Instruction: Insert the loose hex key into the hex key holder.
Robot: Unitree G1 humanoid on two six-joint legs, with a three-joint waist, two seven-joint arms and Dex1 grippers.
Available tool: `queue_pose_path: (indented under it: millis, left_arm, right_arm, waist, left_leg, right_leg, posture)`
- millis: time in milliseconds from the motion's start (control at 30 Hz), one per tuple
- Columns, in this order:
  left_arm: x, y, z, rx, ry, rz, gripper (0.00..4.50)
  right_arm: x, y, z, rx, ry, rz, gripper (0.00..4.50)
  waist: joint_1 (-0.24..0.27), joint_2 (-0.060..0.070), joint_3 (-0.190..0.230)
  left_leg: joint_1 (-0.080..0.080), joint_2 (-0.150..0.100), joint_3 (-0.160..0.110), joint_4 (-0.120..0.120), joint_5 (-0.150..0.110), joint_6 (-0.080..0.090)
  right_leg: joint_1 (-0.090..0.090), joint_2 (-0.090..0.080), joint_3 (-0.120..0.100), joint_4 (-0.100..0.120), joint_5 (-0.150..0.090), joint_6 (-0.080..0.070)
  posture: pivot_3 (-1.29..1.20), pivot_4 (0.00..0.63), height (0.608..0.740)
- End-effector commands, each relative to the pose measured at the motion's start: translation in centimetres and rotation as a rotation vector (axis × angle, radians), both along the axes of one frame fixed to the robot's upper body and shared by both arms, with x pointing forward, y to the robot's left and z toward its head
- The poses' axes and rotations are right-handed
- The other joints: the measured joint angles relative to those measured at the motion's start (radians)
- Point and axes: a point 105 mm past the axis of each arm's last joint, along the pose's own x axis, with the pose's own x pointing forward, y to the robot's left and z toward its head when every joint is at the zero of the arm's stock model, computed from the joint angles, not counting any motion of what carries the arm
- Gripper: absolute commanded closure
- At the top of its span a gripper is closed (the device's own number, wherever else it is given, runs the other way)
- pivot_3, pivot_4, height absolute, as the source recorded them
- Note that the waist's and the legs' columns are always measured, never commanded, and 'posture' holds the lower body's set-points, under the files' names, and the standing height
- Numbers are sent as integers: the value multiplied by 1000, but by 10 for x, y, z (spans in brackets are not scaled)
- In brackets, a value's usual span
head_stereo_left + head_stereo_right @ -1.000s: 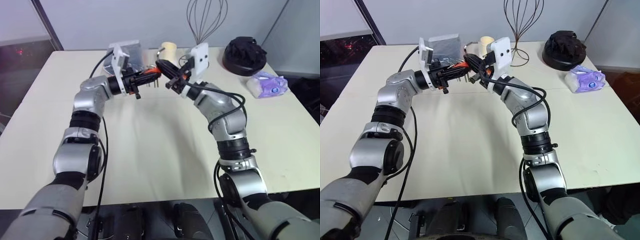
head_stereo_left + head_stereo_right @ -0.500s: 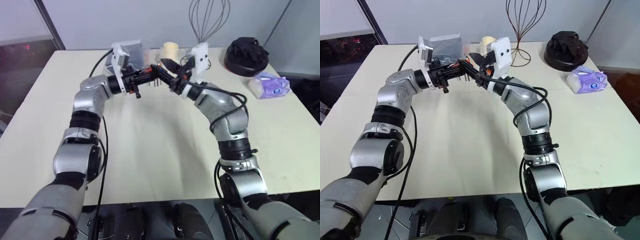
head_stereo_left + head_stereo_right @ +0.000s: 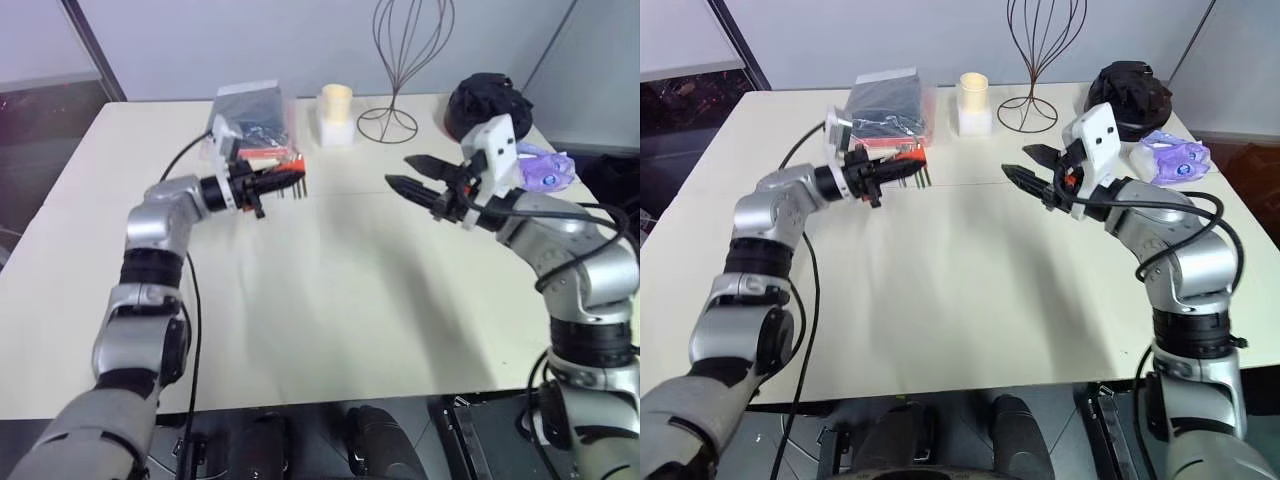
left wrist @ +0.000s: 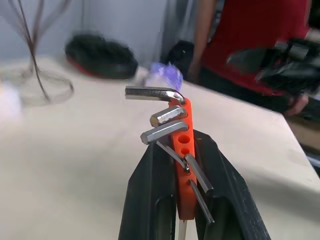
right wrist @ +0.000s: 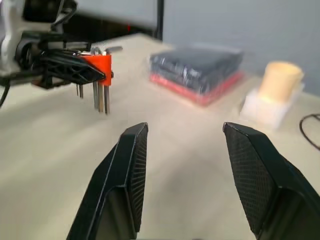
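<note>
Hex key holder (image 4: 181, 165): orange-red block, several grey keys fanned from it, pinched in left end effector (image 3: 272, 184) above the bench (image 3: 330, 290). Right end effector (image 3: 1030, 172) spread, nothing in it, well apart. Loose hex key indistinguishable among the seated keys; holder's lower end hidden between fingers.

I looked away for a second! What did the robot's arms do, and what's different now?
The right gripper opened and pulled away to the right; its fingers now hold nothing. It had been right up against the hex key holder. The left gripper sank a little towards the table, still shut on the holder with its keys sticking out. The candle, wire whisk stand and dark packet look unmoved.
</note>
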Motion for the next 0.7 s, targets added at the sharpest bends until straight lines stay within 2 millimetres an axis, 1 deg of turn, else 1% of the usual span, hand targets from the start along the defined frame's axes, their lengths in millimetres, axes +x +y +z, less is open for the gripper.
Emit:
queue_pose_path:
  millis: [33, 100, 200, 300, 367, 433, 467, 500, 533, 567, 600, 667, 700]
  left_arm:
    - [-11, 12, -13, 10, 64, 32, 4500]
    - [-12, 22, -34, -10, 175, 97, 4500]
    - [-19, 29, -65, 18, 281, 147, 4500]
    - [-19, 33, -81, 13, 331, 196, 4500]
    - [-17, 35, -88, -3, 368, 233, 4500]
    - [-15, 38, -100, 4, 417, 273, 3540]
    - [-16, 39, -106, 29, 418, 284, 3191]
    - [-16, 39, -107, 30, 421, 287, 2644]
    - [-16, 39, -107, 30, 420, 286, 2212]
    - [-16, 39, -106, 26, 420, 285, 1623]
    - [-16, 40, -105, 29, 411, 291, 1132]
    - [-14, 45, -104, 49, 393, 320, 106]
    - [-12, 50, -105, 71, 381, 343, 42]
  right_arm:
    - [-15, 8, -17, -173, -8, 71, 2073]
    - [-16, 10, -29, -198, 6, 83, 2073]
    - [-15, 16, -37, -198, 11, 94, 2073]
    - [-13, 21, -41, -207, 7, 103, 2073]
    - [-12, 23, -41, -204, 5, 108, 2073]
    - [-11, 25, -42, -203, 4, 111, 1994]
    - [-10, 25, -43, -203, 5, 112, 1994]
    - [-10, 25, -44, -204, 6, 115, 1994]
    - [-11, 25, -44, -207, 9, 117, 1994]
    - [-11, 25, -45, -209, 10, 118, 1994]
    - [-11, 24, -46, -213, 12, 119, 1994]
    - [-12, 22, -48, -220, 19, 119, 1994]
    - [-12, 21, -49, -225, 23, 119, 1994]
  waist:
    - [3, 0, 0]
    - [5, 0, 0]
    - [7, -1, 0]
    - [13, -1, 0]
    - [16, -1, 0]
    - [17, -1, 0]
    - [16, -1, 0]
    - [14, -1, 0]
    - [12, -1, 0]
    - [12, -1, 0]
    - [12, -1, 0]
    - [11, -1, 0]
    - [11, -1, 0]
  left_leg:
    - [1, 0, 0, 0, 0, 0]
    - [1, 0, 0, 0, 0, 0]
    - [2, 0, 0, 1, 0, 0]
    - [2, 0, 0, 1, 0, 0]
    - [2, -1, 0, 2, 0, 0]
    - [2, -1, 0, 2, 0, 0]
    - [2, -1, 0, 2, 0, 0]
    - [3, -1, 0, 1, 0, 0]
    - [3, -1, 0, 1, 0, 0]
    - [3, -1, 0, 1, 0, 0]
    - [3, -1, 0, 1, 0, 0]
    - [5, -1, 0, 1, 0, 0]
    - [5, 0, 0, 1, 0, 0]
  right_leg:
    - [0, 0, 0, 0, 0, 0]
    - [1, 0, 0, -1, 0, 0]
    - [2, -1, 1, -2, 0, 0]
    - [2, -2, 0, -2, 0, 0]
    - [3, -2, 0, -2, 0, 0]
    - [3, -3, 0, -3, 0, 0]
    - [4, -3, 0, -4, 0, 0]
    - [4, -3, 0, -4, 0, 0]
    - [4, -3, 0, -4, 0, 0]
    - [4, -3, 0, -4, 0, 0]
    - [4, -4, 0, -4, 0, 0]
    - [6, -4, 0, -4, 0, 0]
    - [6, -4, 0, -4, 0, 0]
  posture:
    - [0, 150, 740]
    - [0, 150, 740]
    - [0, 150, 740]
    - [0, 150, 740]
    - [0, 150, 740]
    - [0, 150, 740]
    - [0, 150, 740]
    - [0, 150, 740]
    - [0, 150, 740]
    - [0, 150, 740]
    - [0, 150, 740]
    - [0, 150, 740]
    - [0, 150, 740]
